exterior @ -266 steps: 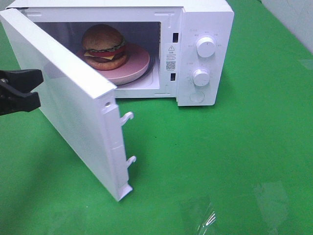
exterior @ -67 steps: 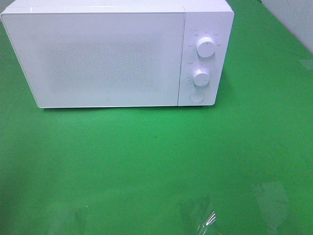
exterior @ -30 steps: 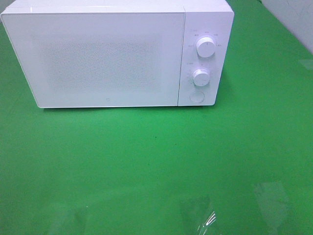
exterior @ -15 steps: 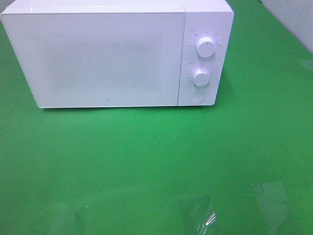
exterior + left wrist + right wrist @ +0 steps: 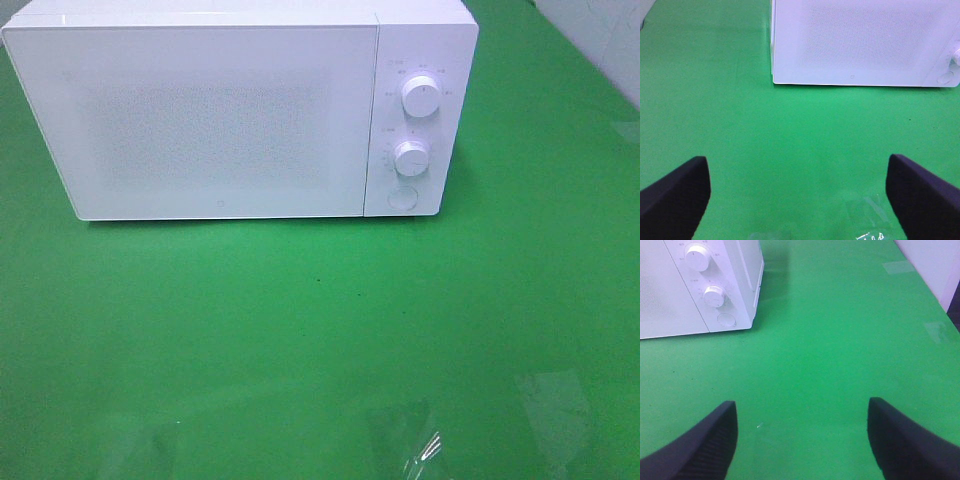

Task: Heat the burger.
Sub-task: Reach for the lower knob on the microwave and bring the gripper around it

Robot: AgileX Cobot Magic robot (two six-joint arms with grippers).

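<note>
Presumably behind the shut door of the boxy white microwave oven (image 5: 220, 120) on the green worktop (image 5: 320, 340), the unseen burger, likely soft and squashable, wants a gentle low hold, while the black left pincer (image 5: 795, 170) and right pincer (image 5: 801, 409) gape empty.

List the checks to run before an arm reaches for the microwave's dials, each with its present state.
1. The microwave door sits shut and flush: ok.
2. The burger is inside: cannot tell, the door hides the cavity.
3. The left gripper is open and empty: ok.
4. The right gripper is open and empty: ok.
5. The upper dial and lower dial are unobstructed: ok.
6. Dial settings read: cannot tell, the markings are too small.
</note>
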